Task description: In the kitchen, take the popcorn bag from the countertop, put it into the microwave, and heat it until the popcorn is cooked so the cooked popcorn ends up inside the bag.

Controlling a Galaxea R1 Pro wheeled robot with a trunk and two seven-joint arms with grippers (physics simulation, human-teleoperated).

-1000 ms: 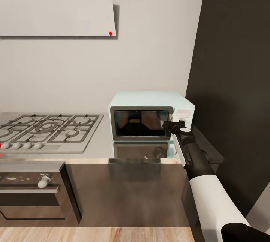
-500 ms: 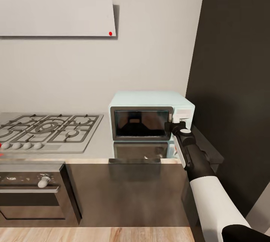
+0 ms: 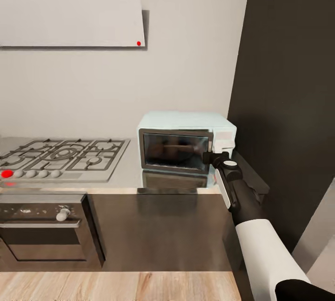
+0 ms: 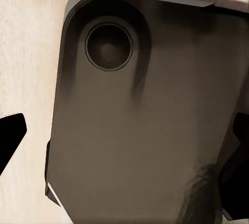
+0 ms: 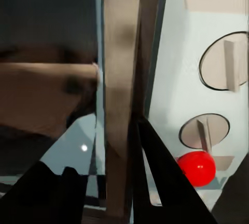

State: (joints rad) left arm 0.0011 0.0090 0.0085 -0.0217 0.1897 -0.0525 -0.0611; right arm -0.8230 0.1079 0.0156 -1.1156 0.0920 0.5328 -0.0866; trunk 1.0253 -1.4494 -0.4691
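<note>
The mint-blue microwave point(image 3: 186, 126) stands on the grey countertop point(image 3: 125, 173) against the wall, beside a tall dark cabinet. My right gripper point(image 3: 210, 156) is at the right edge of its dark glass door point(image 3: 174, 151), by the white knob panel point(image 3: 224, 140). In the right wrist view the door's tan handle point(image 5: 122, 73) runs between my dark fingers point(image 5: 158, 182), with two round knobs point(image 5: 228, 60) and a red dot point(image 5: 196, 168) alongside. A tan-brown shape point(image 5: 46, 96) shows behind the glass; I cannot tell whether it is the popcorn bag. My left gripper point(image 4: 124, 135) hangs open over the robot's dark base.
A grey gas hob point(image 3: 65, 156) with a red dot at its knobs lies left of the microwave. Below it is a dark oven point(image 3: 44, 231). A flat white hood point(image 3: 70, 14) hangs above. The tall dark cabinet point(image 3: 288, 82) walls off the right side. Light wood floor point(image 3: 116, 287) runs along the front.
The whole head view has shifted, so the camera moved. My right gripper stays at the microwave door's right edge. A brownish shape now shows in the glass.
</note>
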